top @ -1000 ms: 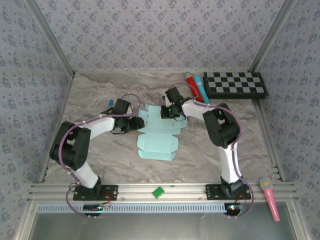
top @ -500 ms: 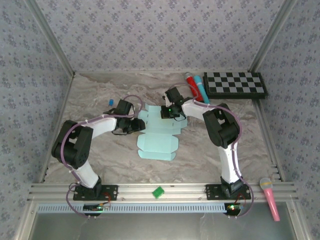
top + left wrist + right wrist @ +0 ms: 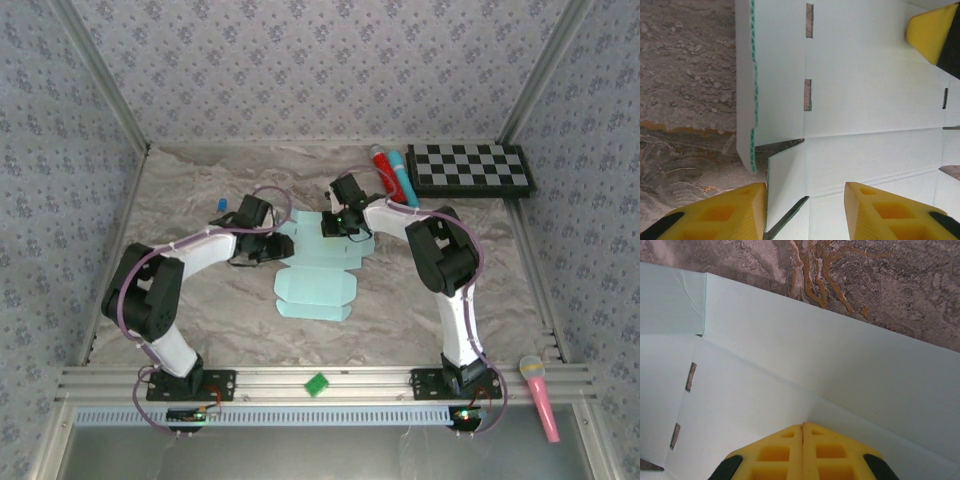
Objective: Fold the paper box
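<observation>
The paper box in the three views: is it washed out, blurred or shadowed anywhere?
Left wrist view: the paper box looks almost white, yet its creases and slots stay sharp; a dark shadow sits in the cut beside one flap. Right wrist view: pale aqua, evenly lit, soft shading along creases. Top external view: small, aqua, no glare.

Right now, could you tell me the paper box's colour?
The paper box is pale aqua; top external view shows it best.

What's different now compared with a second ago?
The left gripper slid right, onto the left edge of the paper box, its jaws narrowing yet open. Nothing was grabbed or released. The right gripper, shut, and the paper box stayed put.
</observation>
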